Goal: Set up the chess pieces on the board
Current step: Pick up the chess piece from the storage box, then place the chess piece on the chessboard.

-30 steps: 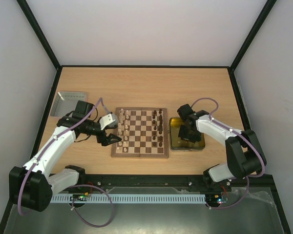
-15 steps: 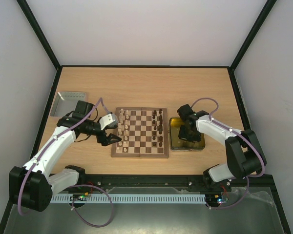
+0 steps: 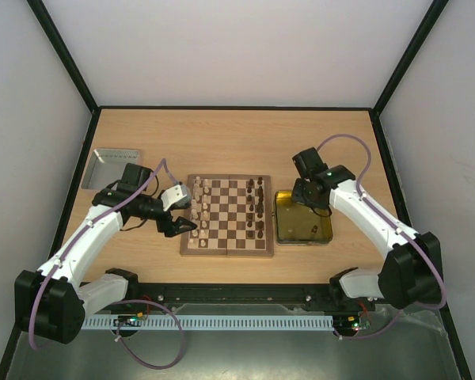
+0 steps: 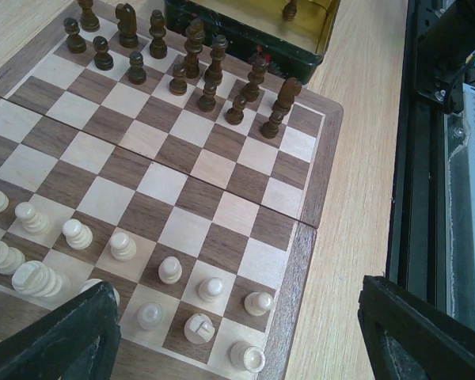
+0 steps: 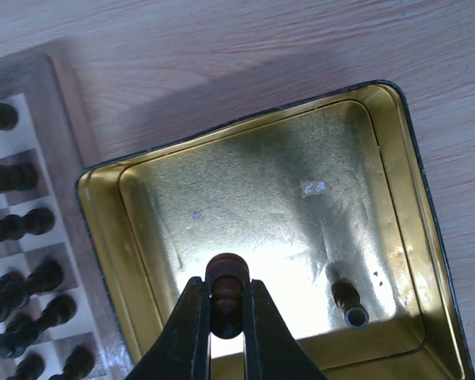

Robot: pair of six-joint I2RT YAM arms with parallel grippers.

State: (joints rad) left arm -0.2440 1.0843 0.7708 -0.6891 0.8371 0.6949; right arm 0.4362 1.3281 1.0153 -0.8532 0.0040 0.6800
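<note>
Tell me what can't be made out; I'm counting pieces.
- Dark-brown wooden chess piece in the right hand: right wrist view, fingers hide its lower body, type unclear.
- Cream wooden chess pieces: left wrist view, some cut by the edge or hidden behind the left hand.
- Top view: all pieces too small to identify.

i'm looking at a pale wood-grain table (image 3: 237,142) with three things lying on it. the board (image 3: 226,252) sits in the middle, square to the near edge. the yellow tray (image 3: 301,229) lies just beside its right side. the silver tray (image 3: 103,168) lies well apart, by the table's left edge.
</note>
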